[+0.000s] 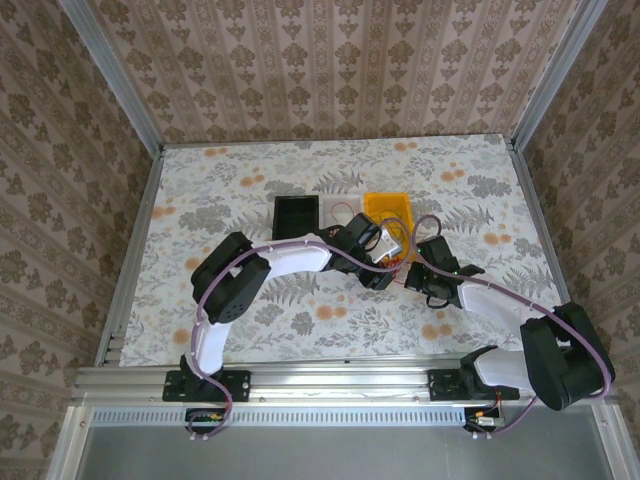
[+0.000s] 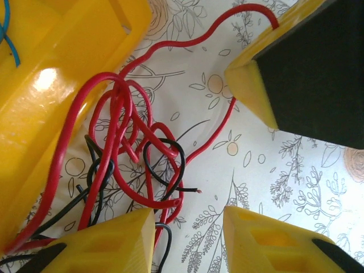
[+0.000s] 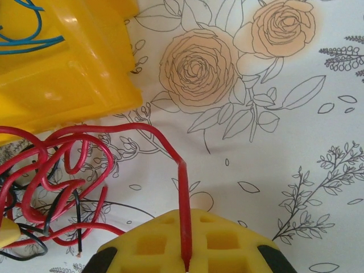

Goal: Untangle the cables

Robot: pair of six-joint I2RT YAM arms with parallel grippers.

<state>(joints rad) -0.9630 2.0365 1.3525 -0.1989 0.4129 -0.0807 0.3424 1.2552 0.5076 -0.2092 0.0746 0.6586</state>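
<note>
Ahead of the yellow jaws of the left gripper lie a bright red cable and a thin black cable. The right gripper is yellow with black parts. Left of its jaws, the bin is glossy yellow and the cable inside it is blue. The table is white, printed with grey line-drawn leaves and peach roses.
</note>
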